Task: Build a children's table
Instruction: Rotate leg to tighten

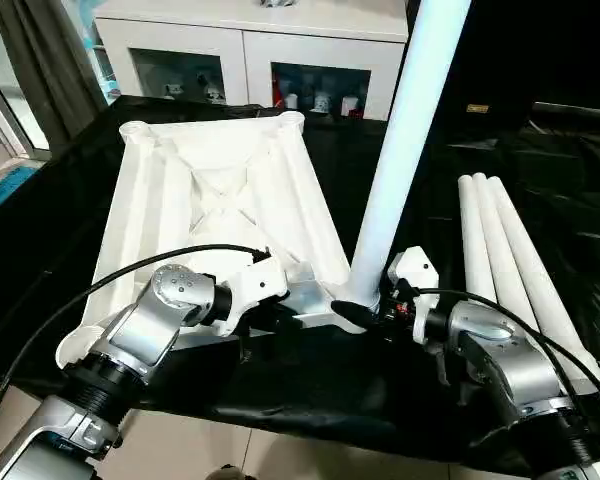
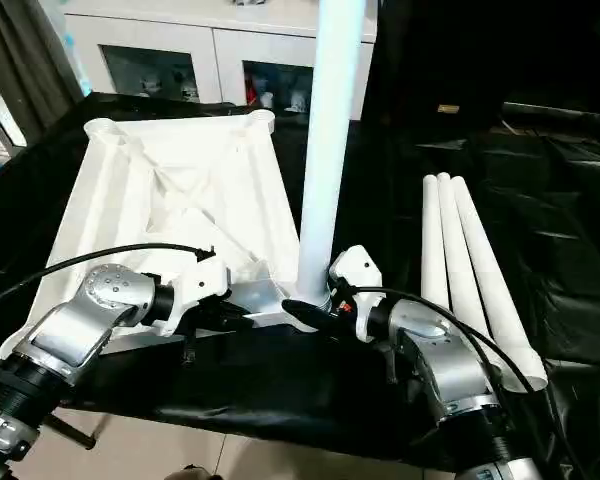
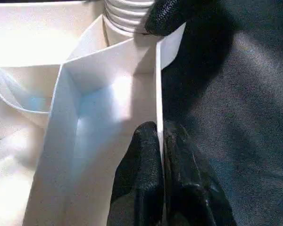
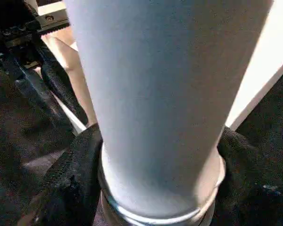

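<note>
Leg (image 1: pixel 405 150) stands upright in tabletop (image 1: pixel 220 190) corner socket (three spares (image 1: pixel 505 260) beside).

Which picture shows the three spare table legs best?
The left eye view: all three spare legs lie side by side on the black cloth, right of the upside-down tabletop. The right eye view shows them equally fully.

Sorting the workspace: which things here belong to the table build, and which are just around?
Job: upside-down white plastic ribbed tabletop; upright white cylindrical leg in its corner socket; three spare white legs.
Around: white glass-door cabinet; black cloth.
</note>
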Robot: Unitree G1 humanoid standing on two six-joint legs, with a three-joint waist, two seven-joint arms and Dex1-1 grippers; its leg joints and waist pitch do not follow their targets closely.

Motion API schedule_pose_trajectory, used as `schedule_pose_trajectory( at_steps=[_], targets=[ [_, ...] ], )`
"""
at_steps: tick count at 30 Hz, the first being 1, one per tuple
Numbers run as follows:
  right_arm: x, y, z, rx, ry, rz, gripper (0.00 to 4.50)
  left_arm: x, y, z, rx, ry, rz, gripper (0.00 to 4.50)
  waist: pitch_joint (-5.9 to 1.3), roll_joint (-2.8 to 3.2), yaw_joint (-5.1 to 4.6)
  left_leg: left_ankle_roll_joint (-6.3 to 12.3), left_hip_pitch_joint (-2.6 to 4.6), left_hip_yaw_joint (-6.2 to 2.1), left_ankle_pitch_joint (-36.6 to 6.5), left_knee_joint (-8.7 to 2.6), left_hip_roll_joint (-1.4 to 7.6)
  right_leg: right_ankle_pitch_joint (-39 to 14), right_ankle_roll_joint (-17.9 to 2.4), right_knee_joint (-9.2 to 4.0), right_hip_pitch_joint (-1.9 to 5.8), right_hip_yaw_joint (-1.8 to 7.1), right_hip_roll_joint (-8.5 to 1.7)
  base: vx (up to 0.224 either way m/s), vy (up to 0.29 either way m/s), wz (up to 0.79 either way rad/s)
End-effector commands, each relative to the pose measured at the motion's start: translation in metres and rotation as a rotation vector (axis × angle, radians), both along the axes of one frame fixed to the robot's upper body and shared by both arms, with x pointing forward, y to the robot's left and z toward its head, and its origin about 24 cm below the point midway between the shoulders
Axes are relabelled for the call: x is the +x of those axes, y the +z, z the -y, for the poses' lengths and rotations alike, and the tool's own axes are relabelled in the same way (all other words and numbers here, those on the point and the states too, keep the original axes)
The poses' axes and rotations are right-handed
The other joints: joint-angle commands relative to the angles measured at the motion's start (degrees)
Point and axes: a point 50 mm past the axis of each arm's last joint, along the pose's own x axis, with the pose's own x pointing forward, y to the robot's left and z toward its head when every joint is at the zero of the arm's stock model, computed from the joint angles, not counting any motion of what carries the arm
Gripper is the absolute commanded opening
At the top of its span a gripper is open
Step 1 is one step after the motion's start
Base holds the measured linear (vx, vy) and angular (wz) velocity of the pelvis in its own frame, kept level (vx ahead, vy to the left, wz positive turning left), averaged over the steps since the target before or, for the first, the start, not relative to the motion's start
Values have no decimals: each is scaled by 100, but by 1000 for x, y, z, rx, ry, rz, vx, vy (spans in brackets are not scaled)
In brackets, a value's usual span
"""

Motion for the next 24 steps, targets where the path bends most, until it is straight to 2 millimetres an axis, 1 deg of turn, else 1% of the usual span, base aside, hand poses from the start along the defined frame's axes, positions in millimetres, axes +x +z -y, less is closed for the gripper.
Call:
schedule_pose_trajectory(
  at_steps=[1, 2, 3, 4, 5, 6, 7, 8, 9, 10, 11, 12, 13, 14, 15, 16, 17, 18, 19, 20, 22, 24],
  targets=[
    [0, -18, -1, -4, -92, -72, 277, 1, 5, 9, -40, -3, 26, 0, -385, 31, -30, 223, 79, -120, -897, -417, 350, -459, -1422, -367, 335, 297, -444, 0, 0, 0],
    [1, -23, -1, 0, -146, -87, 277, 3, 5, 10, -48, 31, 31, 0, -370, 38, -42, 139, 99, -122, -1094, -431, 347, -795, -1374, -401, 326, 299, -450, 0, 0, 0],
    [1, -26, -2, 1, -171, -92, 277, 5, 4, 11, -52, 49, 34, 0, -361, 34, -52, 94, 101, -127, -1181, -444, 345, -975, -1335, -420, 328, 299, -455, 0, 0, 0],
    [2, -26, -2, 2, -177, -94, 277, 5, 4, 11, -52, 53, 35, 0, -342, 39, -61, 6, 125, -132, -1393, -460, 344, -1350, -1240, -465, 318, 301, -457, 0, 0, 0],
    [6, -34, -7, 31, -282, -123, 277, 12, 3, 15, -60, 123, 50, 0, -342, 48, -82, -26, 137, -127, -1493, -461, 344, -1493, -1232, -473, 290, 308, -462, 0, 0, 0],
    [7, -36, -9, 42, -317, -134, 277, 15, 2, 17, -64, 151, 55, 0, -310, 47, -103, -122, 164, -145, -1760, -484, 339, -1938, -1128, -523, 275, 302, -465, 0, 0, 0],
    [11, -42, -17, 62, -395, -165, 277, 19, 1, 22, -71, 196, 56, 0, -302, 33, -124, -199, 181, -168, -1899, -500, 334, -2239, -1005, -550, 280, 294, -472, 0, 0, 0],
    [11, -42, -17, 62, -395, -165, 276, 19, 1, 22, -71, 196, 56, 0, -285, 37, -143, -224, 187, -175, -1997, -512, 329, -2397, -962, -571, 266, 288, -469, 0, 0, 0],
    [13, -45, -21, 64, -429, -178, 276, 21, 0, 26, -72, 219, 61, 0, -270, 34, -175, -255, 224, -188, -2209, -515, 322, -2730, -841, -622, 247, 282, -474, 0, 0, 0],
    [19, -48, -29, 52, -495, -180, 276, 25, -2, 33, -74, 276, 65, 0, -274, 52, -204, -281, 239, -191, -2282, -513, 321, -2879, -786, -649, 228, 286, -493, 0, 0, 0],
    [21, -50, -32, 48, -521, -184, 276, 27, -3, 36, -74, 295, 69, 0, -274, 64, -222, -310, 246, -204, -2305, -515, 317, -2928, -766, -652, 223, 281, -490, 0, 0, 0],
    [25, -51, -37, 53, -566, -196, 276, 29, -4, 40, -72, 334, 83, 0, -292, 52, -242, -325, 236, -223, -2305, -515, 312, -2943, -742, -649, 237, 270, -490, 0, 0, 0],
    [30, -52, -42, 52, -639, -215, 276, 32, -5, 48, -66, 373, 101, 0, -289, 49, -253, -311, 220, -225, -2302, -523, 314, -2915, -727, -656, 240, 267, -491, 0, 0, 0],
    [31, -52, -43, 52, -653, -219, 276, 32, -4, 50, -65, 380, 105, 0, -288, 51, -261, -305, 237, -217, -2320, -518, 311, -2928, -722, -668, 216, 269, -485, 0, 0, 0],
    [35, -51, -47, 60, -700, -234, 276, 34, -3, 56, -64, 402, 130, 0, -299, 57, -266, -297, 255, -220, -2354, -510, 313, -2892, -727, -664, 208, 271, -485, 0, 0, 0],
    [38, -50, -50, 61, -712, -231, 276, 33, -2, 61, -68, 402, 130, 0, -306, 46, -275, -271, 220, -221, -2315, -518, 307, -2756, -743, -655, 234, 267, -480, 0, 0, 0],
    [39, -49, -52, 61, -718, -229, 276, 32, -1, 63, -71, 401, 128, 0, -305, 47, -281, -229, 216, -207, -2272, -517, 305, -2620, -773, -651, 221, 279, -471, 0, 0, 0],
    [40, -49, -54, 64, -728, -232, 276, 32, 0, 65, -77, 407, 127, 0, -313, -27, -283, -185, 198, -195, -2211, -516, 304, -2558, -777, -649, 237, 281, -468, 0, 0, 0],
    [41, -48, -56, 61, -730, -228, 276, 31, 0, 67, -81, 405, 125, 0, -322, 1, -263, -141, 191, -194, -2100, -512, 307, -2458, -824, -615, 236, 294, -486, 0, 0, 0],
    [43, -48, -59, 57, -732, -225, 276, 31, -1, 68, -83, 407, 125, 0, -326, 9, -275, -124, 175, -189, -2039, -516, 308, -2350, -853, -610, 242, 293, -475, 0, 0, 0],
    [45, -47, -60, 66, -744, -219, 276, 31, -3, 66, -73, 407, 130, 0, -331, -2, -278, -115, 167, -187, -2002, -521, 315, -2199, -889, -591, 248, 291, -469, 0, 0, 0],
    [46, -46, -62, 88, -735, -222, 276, 31, -5, 63, -61, 413, 133, 0, -336, 2, -284, -96, 158, -183, -1971, -525, 317, -2055, -938, -571, 258, 295, -468, 0, 0, 0]
  ],
)
